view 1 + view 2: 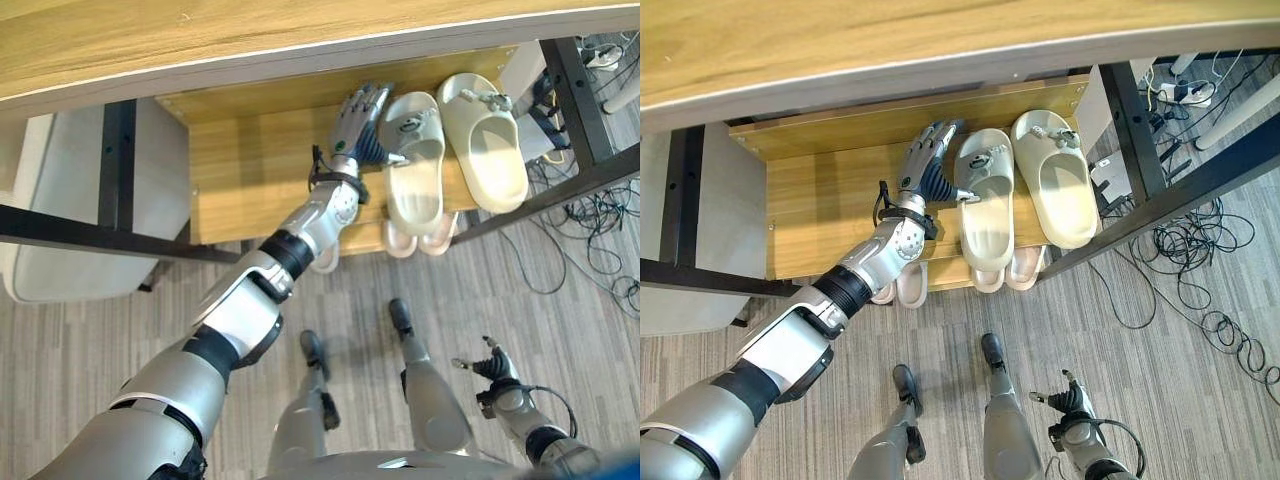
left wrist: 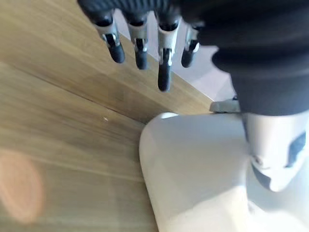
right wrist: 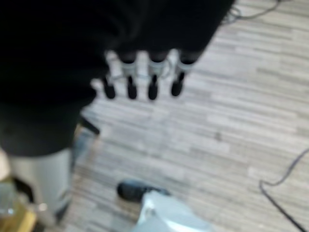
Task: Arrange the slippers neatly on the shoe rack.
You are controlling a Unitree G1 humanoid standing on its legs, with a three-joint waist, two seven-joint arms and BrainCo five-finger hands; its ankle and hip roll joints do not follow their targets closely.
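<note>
Touching slipper [image 1: 414, 160] (cream) — left robot hand [image 1: 360, 125]

- Lower pair of slippers [image 1: 418, 240]: heels alone show under the shoe rack's upper shelf [image 1: 250, 160]; the rest hidden.
- Another slipper [image 1: 910, 285] below: mostly covered by the left arm.
- Desk top [image 1: 200, 40]: cut by the picture's edge.
- Left hand [image 1: 362, 120]: thumb at the near slipper [image 1: 415, 160]; contact probably, not certain.

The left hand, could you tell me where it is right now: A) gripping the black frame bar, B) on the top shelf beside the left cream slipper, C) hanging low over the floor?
B: the left hand rests open on the shoe rack beside the left cream slipper.
</note>
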